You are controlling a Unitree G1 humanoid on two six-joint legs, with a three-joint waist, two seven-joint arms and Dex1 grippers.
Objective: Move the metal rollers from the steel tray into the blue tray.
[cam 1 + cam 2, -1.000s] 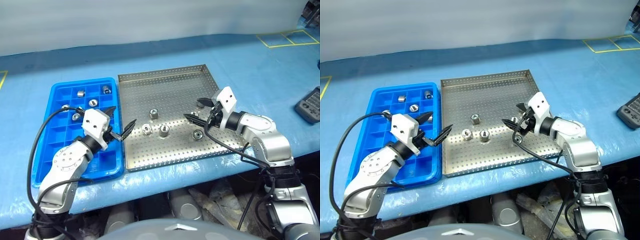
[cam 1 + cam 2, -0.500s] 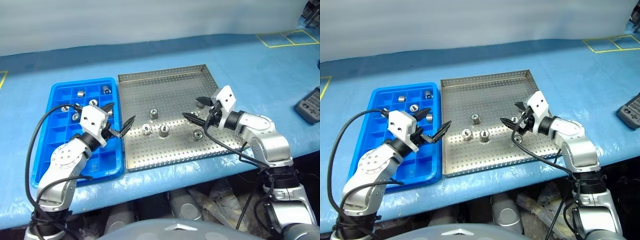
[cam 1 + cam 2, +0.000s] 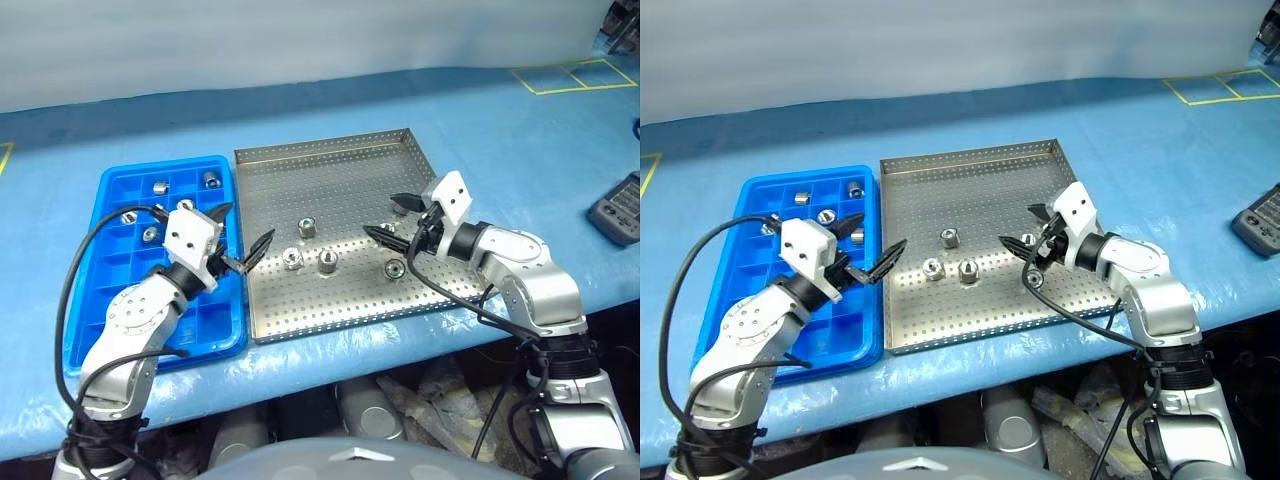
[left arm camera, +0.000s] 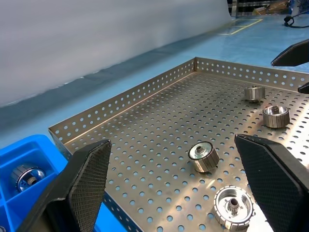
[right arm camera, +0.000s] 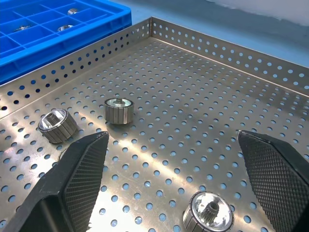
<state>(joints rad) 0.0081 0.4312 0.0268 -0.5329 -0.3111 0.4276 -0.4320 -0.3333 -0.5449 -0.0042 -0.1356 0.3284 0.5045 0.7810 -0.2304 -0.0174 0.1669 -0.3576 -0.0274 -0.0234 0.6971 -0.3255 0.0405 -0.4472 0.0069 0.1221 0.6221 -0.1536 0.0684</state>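
Note:
The steel tray (image 3: 345, 170) lies mid-table with several metal rollers on its perforated floor: one (image 3: 309, 227) further back, two (image 3: 292, 259) (image 3: 327, 262) side by side, and three (image 3: 396, 268) to the right. The blue tray (image 3: 90, 320) sits against its left side, holding several rollers (image 3: 160, 186) in far compartments. My left gripper (image 3: 243, 228) hangs open and empty over the seam between the trays. My right gripper (image 3: 385, 216) hovers open and empty above the right-hand rollers (image 5: 207, 212). The left wrist view shows rollers (image 4: 203, 155) ahead between its fingers (image 4: 87, 179).
The table is covered in a blue sheet (image 3: 480, 120), with yellow tape squares (image 3: 575, 75) at the far right. A dark device (image 3: 620, 208) lies at the right edge. The steel tray's raised rim (image 5: 231, 55) borders the rollers.

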